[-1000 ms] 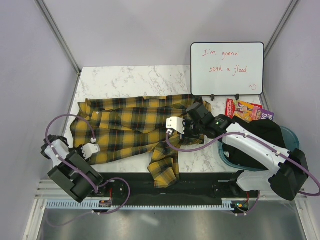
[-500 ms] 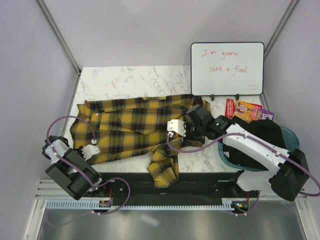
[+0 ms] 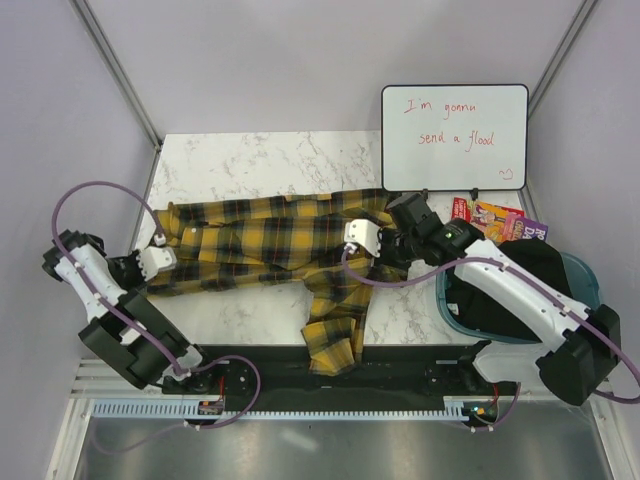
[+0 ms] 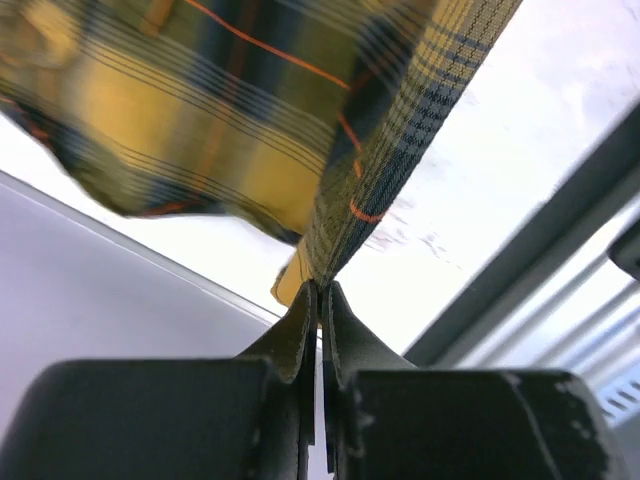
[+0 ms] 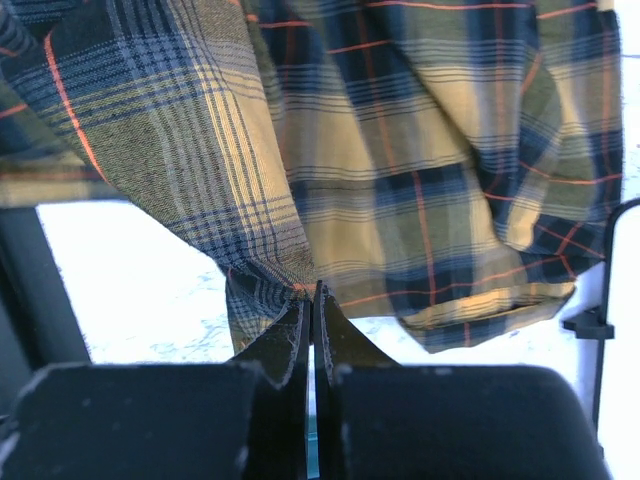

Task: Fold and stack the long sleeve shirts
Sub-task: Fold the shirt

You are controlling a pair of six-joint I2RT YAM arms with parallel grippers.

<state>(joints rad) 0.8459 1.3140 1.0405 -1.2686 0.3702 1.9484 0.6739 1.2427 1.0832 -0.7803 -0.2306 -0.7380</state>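
Since both grips are already made, the step in hand looks like lifting the near edge and carrying it back to fold the shirt over. The left tool is pinched tight on a corner of the cloth by the left edge of the surface, and the right tool is clamped on a gathered fold right of the middle. The shirt lies in a long band across the middle of the surface, and one sleeve trails over the near edge. To do this well, I judge that the two tools should lift and move back evenly, so the body folds without twisting. The hanging sleeve should come up onto the surface before the fold is done. The lift should stay gentle, because each tool holds only a thin edge that could slip free. The cloth is soft woven plaid in yellow and black with thin red lines. It drapes limply and bunches into creases where it is gripped. The surface is smooth white marble pattern, so the cloth should slide easily. A whiteboard stands at the far right corner, right next to the shirt.
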